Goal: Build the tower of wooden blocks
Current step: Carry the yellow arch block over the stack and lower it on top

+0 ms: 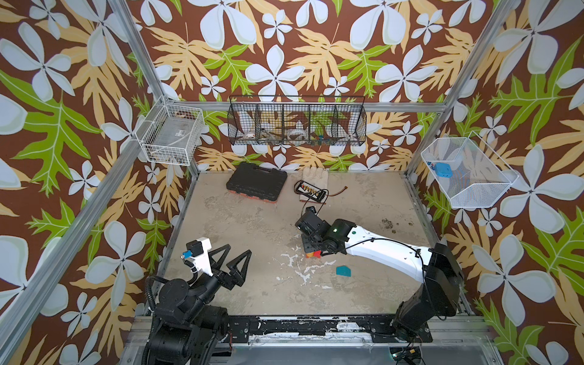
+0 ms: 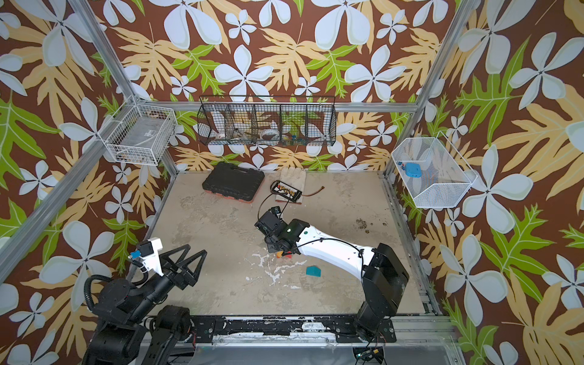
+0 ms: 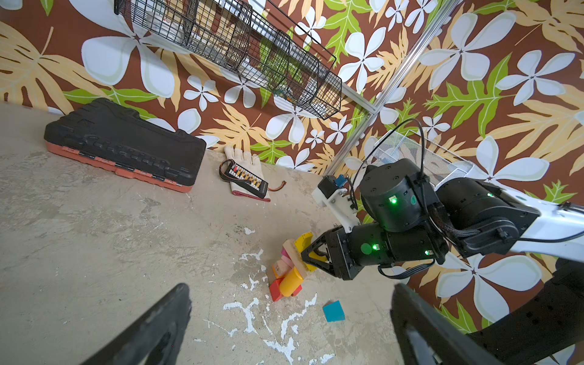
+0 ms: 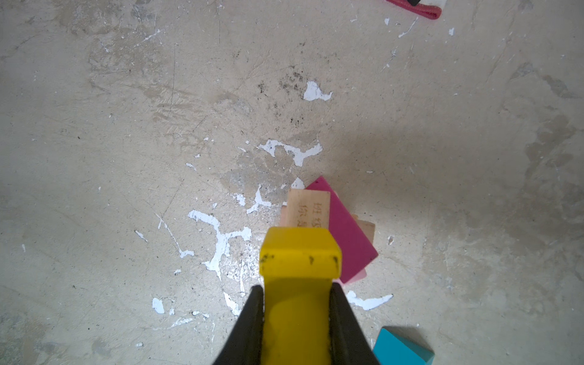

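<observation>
While the left claw (image 1: 238, 249) gapes empty, the right claw (image 4: 297, 286) pinches a yellow block (image 4: 300, 252) — at the tower (image 3: 290, 279) top

The tower (image 3: 289, 271) is a narrow stack: a red block (image 3: 275, 290) and an orange cylinder (image 3: 292, 281) at its base, then pink, a magenta block (image 4: 344, 227) and a plain wood bar (image 4: 308, 207) above. At its top is a yellow block (image 4: 300, 252), clamped in the right gripper (image 4: 297, 287). A teal block (image 3: 333, 311) lies apart, near the tower's base.

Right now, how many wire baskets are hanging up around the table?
3: a white basket on the left, a long black basket at the back, and a white mesh basket on the right. None seems hidden.
</observation>
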You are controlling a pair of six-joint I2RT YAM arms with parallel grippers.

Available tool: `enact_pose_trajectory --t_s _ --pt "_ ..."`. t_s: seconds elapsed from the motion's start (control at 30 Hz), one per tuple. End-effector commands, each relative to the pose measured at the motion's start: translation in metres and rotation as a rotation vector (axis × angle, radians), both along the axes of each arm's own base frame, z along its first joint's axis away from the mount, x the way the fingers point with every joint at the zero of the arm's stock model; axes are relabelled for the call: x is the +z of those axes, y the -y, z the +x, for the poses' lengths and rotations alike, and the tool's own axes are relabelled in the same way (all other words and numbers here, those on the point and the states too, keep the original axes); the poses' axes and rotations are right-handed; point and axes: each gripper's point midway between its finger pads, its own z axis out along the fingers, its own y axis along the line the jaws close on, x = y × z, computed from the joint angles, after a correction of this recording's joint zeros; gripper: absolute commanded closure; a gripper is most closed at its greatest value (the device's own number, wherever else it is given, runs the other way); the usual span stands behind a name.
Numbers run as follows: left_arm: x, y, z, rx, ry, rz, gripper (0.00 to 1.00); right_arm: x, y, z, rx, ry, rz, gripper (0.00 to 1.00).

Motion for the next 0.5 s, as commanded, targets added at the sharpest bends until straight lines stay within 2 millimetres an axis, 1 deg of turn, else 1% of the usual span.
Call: enact_pose_trajectory --t_s 0.0,0.17,0.47 --pt "0.0047 0.0009 0.0002 -0.005 0.022 -0.005 0.0 -0.0022 0.0005 0.0027 0.006 0.005 -0.008 0.84" --pt "0.0047 0.0009 0.0001 -0.005 0.023 -0.005 0.0 -0.003 0.0008 0.0038 0.006 0.001 -0.005 0.84" --pt "0.0054 0.0009 0.0001 -0.005 0.025 -0.005 0.0 -0.0047 0.0002 0.0052 0.01 -0.002 -0.015 0.77"
